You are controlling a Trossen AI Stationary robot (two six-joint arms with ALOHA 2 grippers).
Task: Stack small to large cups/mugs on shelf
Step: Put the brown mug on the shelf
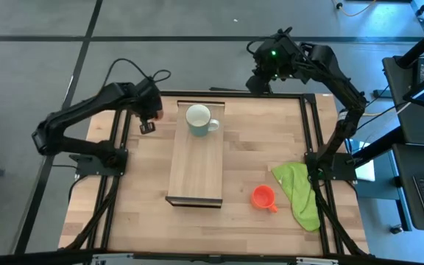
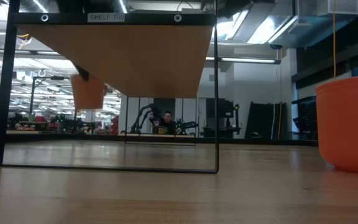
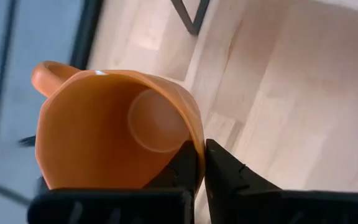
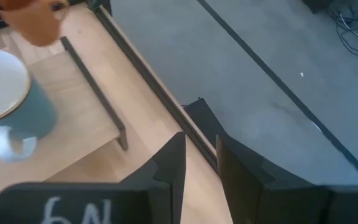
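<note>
My left gripper (image 1: pixel 148 122) is shut on the brownish-orange mug (image 3: pixel 110 130), above the table just left of the shelf's far end. In the low view this mug (image 2: pixel 87 91) hangs in the air. The pale mug (image 1: pixel 199 119), white inside and grey-blue outside, stands upright on the far end of the light-wood shelf (image 1: pixel 196 165). The small orange-red mug (image 1: pixel 263 197) stands on the table to the right of the shelf's near end. My right gripper (image 4: pixel 201 165) waits beyond the table's far edge with a narrow gap between its fingers. My left gripper pinches the brownish-orange mug's wall at the rim (image 3: pixel 199 140), on the side roughly opposite the handle (image 3: pixel 47 74). One finger (image 3: pixel 185 165) is inside the mug and one (image 3: pixel 224 168) outside, coming from above into its mouth. The mug hangs lifted clear of the table.
A green cloth (image 1: pixel 300 193) lies crumpled on the table's right side, next to the orange-red mug. Dark frame rails (image 1: pixel 313 125) run along the table's left and right sides. The shelf's middle and near end (image 1: pixel 195 184) carry nothing. A person (image 2: pixel 166 119) sits far behind.
</note>
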